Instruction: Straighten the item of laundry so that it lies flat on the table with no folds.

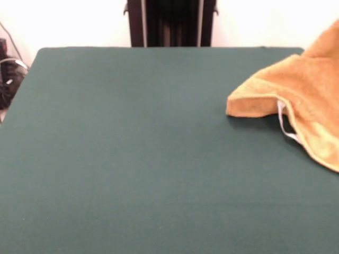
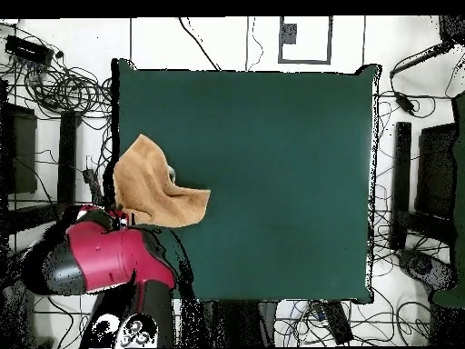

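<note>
- Towel (image 1: 296, 100) crumpled and raised at the right edge of the front view, one hem lifted off the table (image 1: 132, 159).
- From above: towel (image 2: 154, 186) at the table's (image 2: 272, 164) left edge, long axis running upper left to lower right.
- Red arm (image 2: 104, 259) just below it, lower left of frame.
- Fingers hidden; grasping the towel.

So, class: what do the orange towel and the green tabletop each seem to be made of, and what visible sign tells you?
The towel looks like terry cloth: a fuzzy, matte golden-orange pile, soft rounded folds, and a smoother, paler hem strip at its near edge. The table top looks covered in dark green felt or a similar fabric: flat, even, without shine or grain. What lies under that covering cannot be seen.
</note>
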You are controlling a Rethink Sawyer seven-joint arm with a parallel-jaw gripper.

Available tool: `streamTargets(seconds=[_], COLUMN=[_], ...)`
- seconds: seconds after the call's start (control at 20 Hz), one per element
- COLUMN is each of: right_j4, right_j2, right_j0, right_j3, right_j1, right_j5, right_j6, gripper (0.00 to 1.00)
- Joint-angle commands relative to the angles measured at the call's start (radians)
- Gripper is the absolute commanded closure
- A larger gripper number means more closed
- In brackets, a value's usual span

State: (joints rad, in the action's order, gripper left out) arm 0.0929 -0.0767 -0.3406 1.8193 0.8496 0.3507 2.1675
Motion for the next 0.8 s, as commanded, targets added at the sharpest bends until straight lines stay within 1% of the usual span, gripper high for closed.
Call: streamTargets(seconds=[0.05,0.2,0.3,0.35,0.5,0.65,0.8], right_j4=[0.012,0.099,0.107,0.101,0.099,0.097,0.115], right_j2=[-0.027,-0.175,-0.166,-0.132,-0.077,-0.054,-0.09], right_j0=[-0.105,-0.221,-0.204,-0.177,-0.133,-0.119,-0.14], right_j3=[-0.001,-0.054,-0.054,-0.042,-0.005,0.02,0.035], right_j1=[-0.201,-0.293,-0.286,-0.271,-0.254,-0.246,-0.216], right_j5=[-0.372,-0.463,-0.467,-0.471,-0.497,-0.53,-0.523], right_j6=[0.242,0.294,0.259,0.241,0.222,0.217,0.209], gripper=[0.0,0.0,0.0,0.0,0.0,0.0,0.0])
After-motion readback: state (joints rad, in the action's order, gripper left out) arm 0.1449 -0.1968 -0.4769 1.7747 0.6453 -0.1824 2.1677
